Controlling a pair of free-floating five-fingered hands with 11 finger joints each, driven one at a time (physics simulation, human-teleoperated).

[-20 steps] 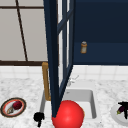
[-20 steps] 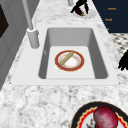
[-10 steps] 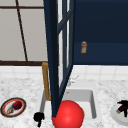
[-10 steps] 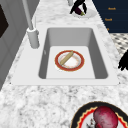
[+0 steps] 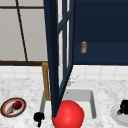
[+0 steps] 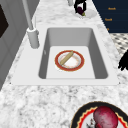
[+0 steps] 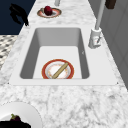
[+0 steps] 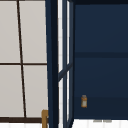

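Observation:
My left hand (image 5: 38,117) hangs in front of the counter by the sink's left front corner, fingers relaxed and drooping, holding nothing; it is also at the left side view's right edge (image 6: 123,62) and the right side view's top left (image 7: 18,13). My right hand (image 5: 124,105) rests on a white plate (image 5: 117,117) to the right of the sink, fingers curled round a purple vegetable (image 6: 80,10). In the sink (image 6: 98,57) lies a red-rimmed plate (image 6: 70,60) with a wooden stick (image 7: 60,70) across it.
An open dark blue glass-paned cabinet door (image 5: 58,50) juts out over the sink. A small bottle (image 5: 83,47) stands on the cabinet shelf. A big red ball (image 5: 68,115) covers the sink's front. The faucet (image 6: 31,30) rises at the back. Left of the sink, a dark-rimmed plate (image 5: 5,110) holds a red fruit (image 5: 17,105).

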